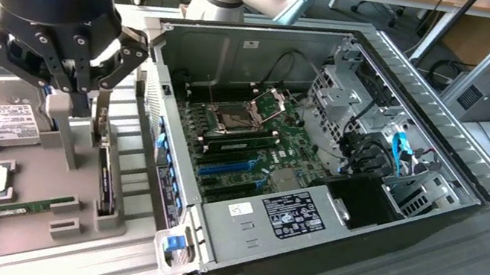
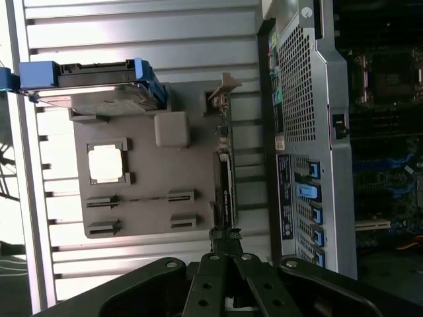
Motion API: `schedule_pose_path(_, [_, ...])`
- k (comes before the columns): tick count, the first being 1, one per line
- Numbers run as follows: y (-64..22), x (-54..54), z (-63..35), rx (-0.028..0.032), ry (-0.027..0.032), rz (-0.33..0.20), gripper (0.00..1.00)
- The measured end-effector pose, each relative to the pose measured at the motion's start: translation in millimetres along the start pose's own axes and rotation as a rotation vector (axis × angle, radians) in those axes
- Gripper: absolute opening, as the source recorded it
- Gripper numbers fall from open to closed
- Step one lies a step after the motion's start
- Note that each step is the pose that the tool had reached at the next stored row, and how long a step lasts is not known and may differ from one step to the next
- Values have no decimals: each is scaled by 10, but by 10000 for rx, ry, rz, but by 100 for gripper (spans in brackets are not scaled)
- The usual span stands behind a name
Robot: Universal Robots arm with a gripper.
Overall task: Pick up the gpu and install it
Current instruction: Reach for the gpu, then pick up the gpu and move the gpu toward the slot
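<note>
now, end effector (image 2: pixel 225 253) closed tight, over gpu (image 2: pixel 226 191) standing edgewise in grey tray (image 2: pixel 149 214)

Exterior high oblique; wrist looks down; shared: tray (image 1: pixel 26 178), case (image 1: pixel 239 57).

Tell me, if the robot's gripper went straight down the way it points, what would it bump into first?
Probably the gpu, standing on edge in the grey tray right below the gripper. Depth is hard to judge, so the grey post beside it is possible.
</note>
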State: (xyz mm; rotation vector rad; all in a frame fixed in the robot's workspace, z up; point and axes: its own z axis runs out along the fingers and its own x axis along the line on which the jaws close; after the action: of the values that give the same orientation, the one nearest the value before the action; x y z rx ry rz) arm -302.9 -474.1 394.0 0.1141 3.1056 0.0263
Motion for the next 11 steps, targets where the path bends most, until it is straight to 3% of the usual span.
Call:
schedule_pose_path(4, [-15, -1, 0, 31, -3, -1, 11])
schedule_pose_path(11, [-17, -1, 0, 35, -3, -1, 11])
